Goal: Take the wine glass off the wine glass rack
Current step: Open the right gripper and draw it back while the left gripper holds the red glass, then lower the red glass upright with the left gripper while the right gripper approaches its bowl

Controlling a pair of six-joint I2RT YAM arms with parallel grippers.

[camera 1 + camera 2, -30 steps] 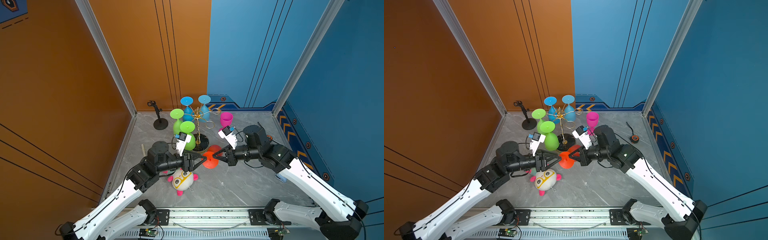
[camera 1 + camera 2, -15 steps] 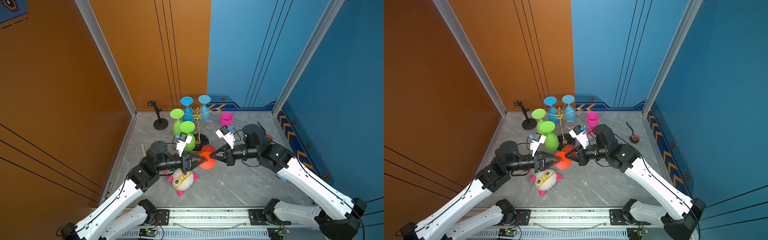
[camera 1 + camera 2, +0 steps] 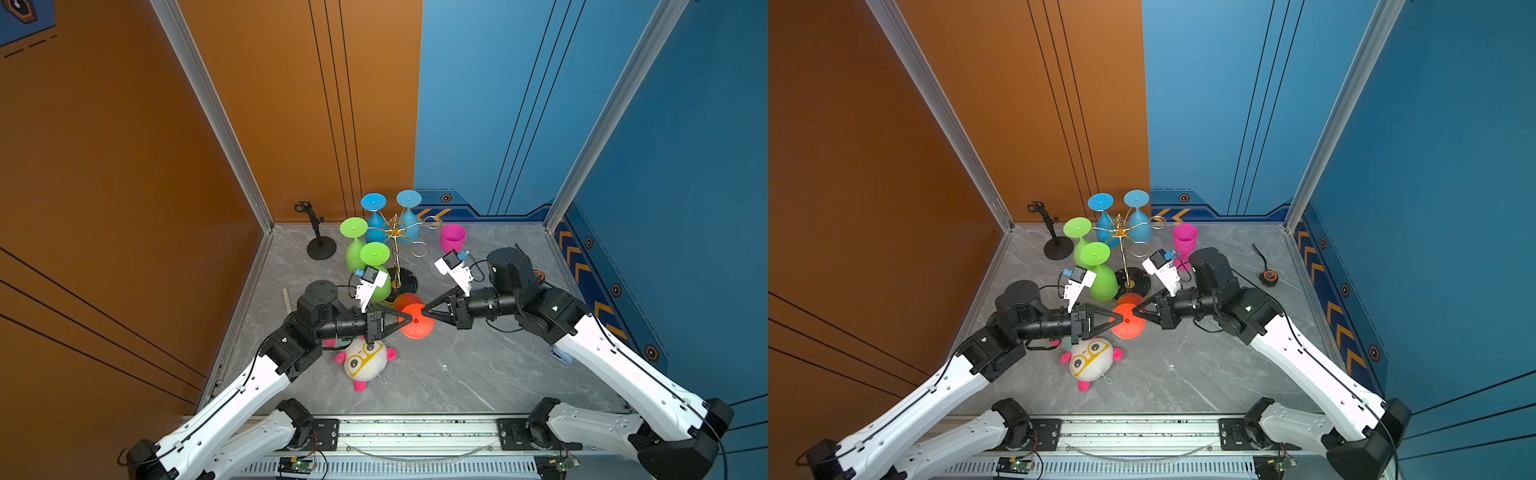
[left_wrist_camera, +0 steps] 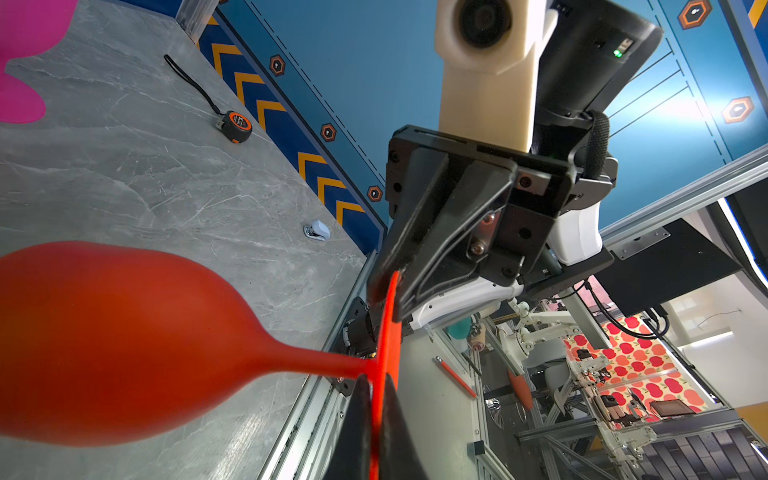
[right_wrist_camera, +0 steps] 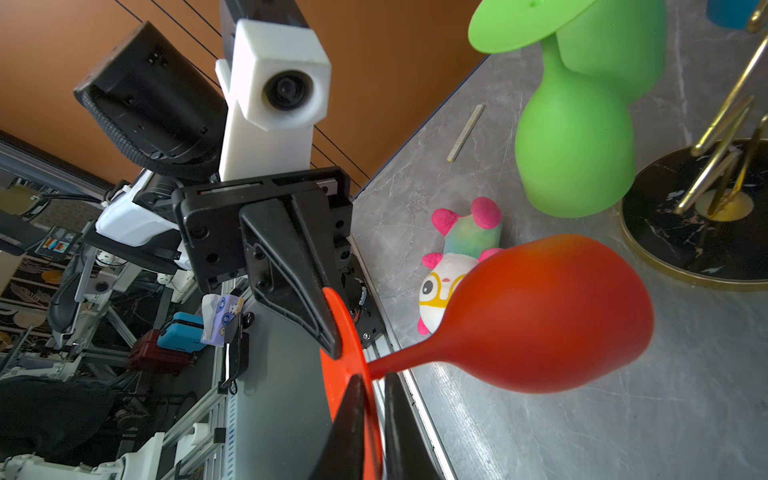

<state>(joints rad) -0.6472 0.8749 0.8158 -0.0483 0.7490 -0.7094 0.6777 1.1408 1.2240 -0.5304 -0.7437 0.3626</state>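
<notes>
Left gripper (image 3: 410, 320) has closed since a second ago, now pinching the red wine glass (image 3: 417, 330) by its foot | glass off the wine glass rack (image 3: 394, 227), aloft beside its base | right gripper (image 3: 423, 311) straddles the opposite rim; clamped or slack, you cannot tell | your remainder, likely: finish handover, set down

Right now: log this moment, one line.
left gripper shut on red wine glass foot | right gripper astride foot, grip unclear | glass off wine glass rack
</notes>
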